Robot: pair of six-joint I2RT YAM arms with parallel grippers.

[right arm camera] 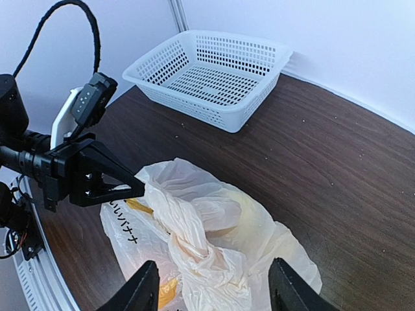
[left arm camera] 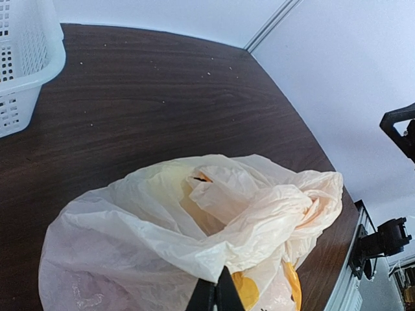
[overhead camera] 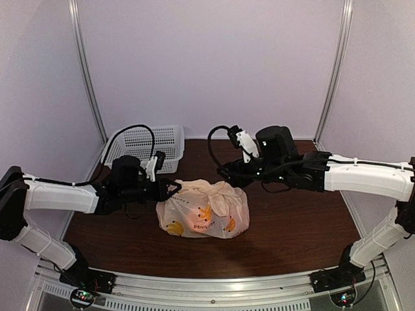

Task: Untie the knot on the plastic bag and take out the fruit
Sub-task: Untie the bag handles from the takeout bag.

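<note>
Currently: the plastic bag [overhead camera: 202,208] sits tied at the middle of the table [overhead camera: 292,220], one gripper on it and one above it.

Noted: the knot [right arm camera: 185,227] is a twisted rope of film lying across the bag's top. The fruit shows as rounded bulges and a pale yellow under the film. Judged thin, soft and slippery, the film is likely to tear under a hard pull, while the contents add weight and may roll. The soundest hold appears to be the thick twisted neck, not the bag's wall. The left gripper [right arm camera: 139,189] has its fingers together, pinching a fold at the bag's left edge. The right gripper [right arm camera: 214,288] hangs over the knot, fingers wide apart, touching nothing. A white basket [overhead camera: 146,146] stands well apart, far left.
</note>
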